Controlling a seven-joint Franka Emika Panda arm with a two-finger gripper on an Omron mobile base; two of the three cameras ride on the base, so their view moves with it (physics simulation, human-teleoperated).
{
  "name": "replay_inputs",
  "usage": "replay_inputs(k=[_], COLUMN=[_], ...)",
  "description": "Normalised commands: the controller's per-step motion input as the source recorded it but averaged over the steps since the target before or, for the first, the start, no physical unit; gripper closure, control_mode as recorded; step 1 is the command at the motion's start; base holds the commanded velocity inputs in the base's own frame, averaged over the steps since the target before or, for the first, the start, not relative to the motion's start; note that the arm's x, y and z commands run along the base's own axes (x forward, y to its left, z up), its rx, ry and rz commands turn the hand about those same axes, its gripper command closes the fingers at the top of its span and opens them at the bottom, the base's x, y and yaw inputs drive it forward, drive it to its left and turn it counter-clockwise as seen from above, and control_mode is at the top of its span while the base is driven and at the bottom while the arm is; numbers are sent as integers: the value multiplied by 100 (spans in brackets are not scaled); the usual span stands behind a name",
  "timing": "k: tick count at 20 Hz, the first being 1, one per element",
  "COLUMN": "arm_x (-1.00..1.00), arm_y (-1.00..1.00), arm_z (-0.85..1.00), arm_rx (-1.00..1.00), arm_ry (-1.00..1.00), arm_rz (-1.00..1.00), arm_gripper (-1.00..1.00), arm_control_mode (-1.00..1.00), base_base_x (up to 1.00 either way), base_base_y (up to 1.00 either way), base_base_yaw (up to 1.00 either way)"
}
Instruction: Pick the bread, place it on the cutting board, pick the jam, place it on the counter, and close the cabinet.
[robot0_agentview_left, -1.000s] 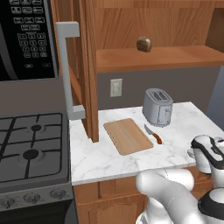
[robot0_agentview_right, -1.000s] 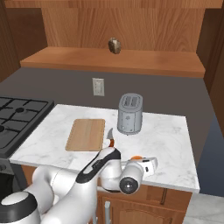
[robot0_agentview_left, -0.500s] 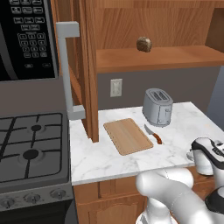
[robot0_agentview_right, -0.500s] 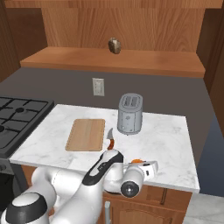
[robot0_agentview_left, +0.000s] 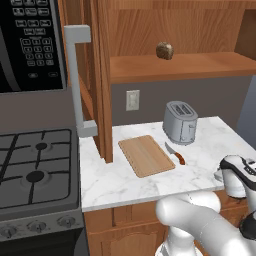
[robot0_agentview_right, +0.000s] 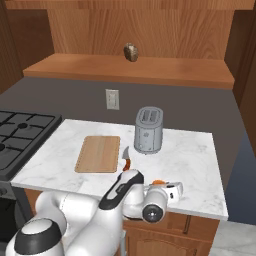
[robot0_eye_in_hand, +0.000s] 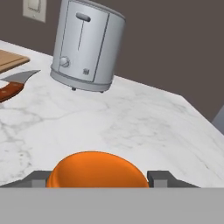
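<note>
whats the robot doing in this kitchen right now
The arm is low over the front right of the counter with the orange jam between its gripper fingers, apparently holding it just above the marble. The bread sits on the cabinet shelf, not on the cutting board, which lies bare beside a knife and a toaster. The cabinet door stands open.

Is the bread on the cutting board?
No, the bread sits up on the cabinet shelf, and the cutting board on the counter has nothing on it.
</note>
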Motion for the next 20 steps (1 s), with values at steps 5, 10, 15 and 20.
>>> replay_inputs(k=[5, 10, 15, 20], arm_x=[11, 0, 0, 0], arm_y=[0, 0, 0, 0], arm_z=[-12, -9, 0, 0], arm_rx=[0, 0, 0, 0], arm_ry=[0, 0, 0, 0], arm_rz=[0, 0, 0, 0], arm_gripper=[100, 100, 100, -100], arm_control_mode=[-100, -100, -100, -100], base_base_x=[0, 0, 0, 0], base_base_y=[0, 0, 0, 0], base_base_yaw=[0, 0, 0, 0])
